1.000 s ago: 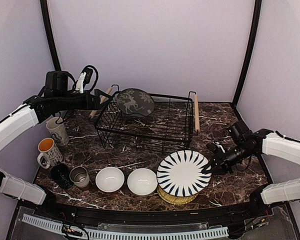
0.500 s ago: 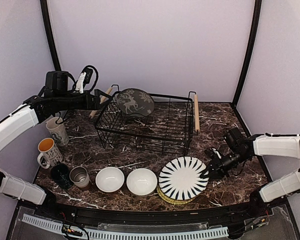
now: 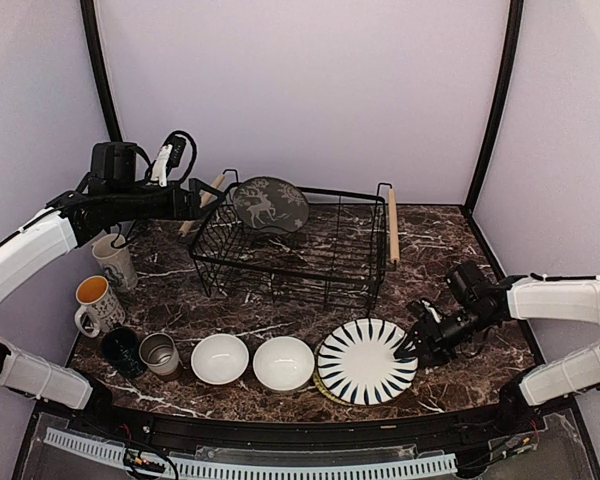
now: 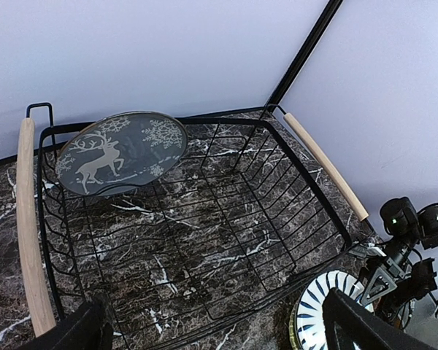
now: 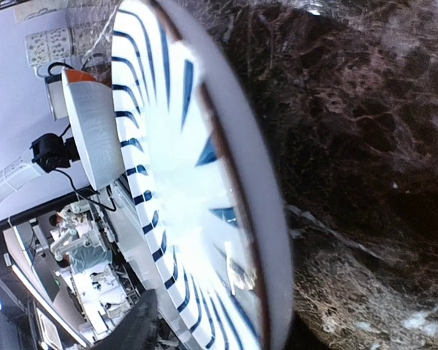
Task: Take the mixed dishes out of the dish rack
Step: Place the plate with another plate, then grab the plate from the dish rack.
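Field notes, from the remote desk:

- Left claw (image 3: 202,197) is hanging at the upper left end of the dish rack (image 3: 345,193), just over its wooden handle (image 3: 197,212). In its wrist view both fingers (image 4: 77,329) are standing wide apart at the bottom of the frame, nothing between them: open.
- Rack is sitting in the upper middle of the overhead frame on the dark marble table (image 3: 450,230). I am seeing one dish in it: the grey reindeer plate (image 3: 270,205), standing on edge and leaning in the rack's upper left corner.
- Right claw (image 3: 412,345) is lying low at the lower right, its tips at the right rim of the blue-striped plate (image 3: 365,347). That plate is lying nearly flat, bottom centre. The right wrist view is filling up with the plate's rim and stripes (image 5: 175,182); I cannot tell whether the fingers are pinching it or standing off.
- Along the bottom of the frame, left of the striped plate, two white bowls (image 3: 220,358) (image 3: 284,363) are sitting side by side.
- Further left, a steel cup (image 3: 160,353) is touching a dark mug (image 3: 123,350).
- Above those, at the left edge, two pale mugs (image 3: 97,305) (image 3: 113,262) are standing upright
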{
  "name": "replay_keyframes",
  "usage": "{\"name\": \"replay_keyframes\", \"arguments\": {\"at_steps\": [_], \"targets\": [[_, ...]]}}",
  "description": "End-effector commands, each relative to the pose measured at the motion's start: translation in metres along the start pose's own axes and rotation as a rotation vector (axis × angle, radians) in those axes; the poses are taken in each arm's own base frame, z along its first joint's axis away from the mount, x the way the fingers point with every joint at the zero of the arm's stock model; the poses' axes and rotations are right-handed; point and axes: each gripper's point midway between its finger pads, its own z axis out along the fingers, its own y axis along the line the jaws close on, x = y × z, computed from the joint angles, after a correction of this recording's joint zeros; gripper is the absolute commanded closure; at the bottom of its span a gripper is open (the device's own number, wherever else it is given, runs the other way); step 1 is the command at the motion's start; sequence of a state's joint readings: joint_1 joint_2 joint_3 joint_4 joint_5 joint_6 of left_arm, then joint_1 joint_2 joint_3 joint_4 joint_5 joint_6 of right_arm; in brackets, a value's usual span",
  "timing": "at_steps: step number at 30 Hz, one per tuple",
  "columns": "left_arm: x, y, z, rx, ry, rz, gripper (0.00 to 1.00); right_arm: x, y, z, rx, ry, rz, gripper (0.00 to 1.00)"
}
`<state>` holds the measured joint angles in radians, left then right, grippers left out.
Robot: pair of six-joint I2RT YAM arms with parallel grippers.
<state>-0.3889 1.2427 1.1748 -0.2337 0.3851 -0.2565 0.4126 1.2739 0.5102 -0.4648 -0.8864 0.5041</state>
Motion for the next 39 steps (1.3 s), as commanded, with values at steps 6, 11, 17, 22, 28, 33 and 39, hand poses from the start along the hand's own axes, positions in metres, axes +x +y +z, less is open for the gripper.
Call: {"name": "replay_keyframes", "arguments": {"at_steps": [6, 11, 17, 22, 28, 33, 39], "targets": [[-0.001, -0.002, -0.004, 0.016, -0.007, -0.001, 0.01, -0.027, 0.002, -0.059, 0.288, -0.296, 0.037, 0.18], [-0.004, -0.004, -0.006, 0.019, -0.016, 0.003, 0.01, -0.067, 0.044, -0.104, 0.367, -0.459, -0.144, 0.13], [-0.004, -0.003, -0.007, 0.013, -0.019, 0.005, 0.01, -0.166, 0.137, -0.141, 0.501, -0.621, -0.55, 0.14], [-0.003, -0.001, -0.006, 0.0, -0.014, 0.011, 0.01, -0.243, 0.193, -0.119, 0.578, -0.626, -0.845, 0.14], [-0.002, -0.001, -0.006, 0.005, -0.013, 0.01, 0.01, -0.319, 0.226, -0.073, 0.57, -0.607, -1.079, 0.19], [-0.001, 0.001, -0.005, -0.003, -0.007, 0.008, 0.01, -0.369, 0.233, -0.035, 0.516, -0.601, -1.153, 0.39], [-0.002, 0.0, -0.005, 0.001, -0.011, 0.009, 0.01, -0.401, 0.226, 0.006, 0.443, -0.61, -1.217, 0.31]]}}
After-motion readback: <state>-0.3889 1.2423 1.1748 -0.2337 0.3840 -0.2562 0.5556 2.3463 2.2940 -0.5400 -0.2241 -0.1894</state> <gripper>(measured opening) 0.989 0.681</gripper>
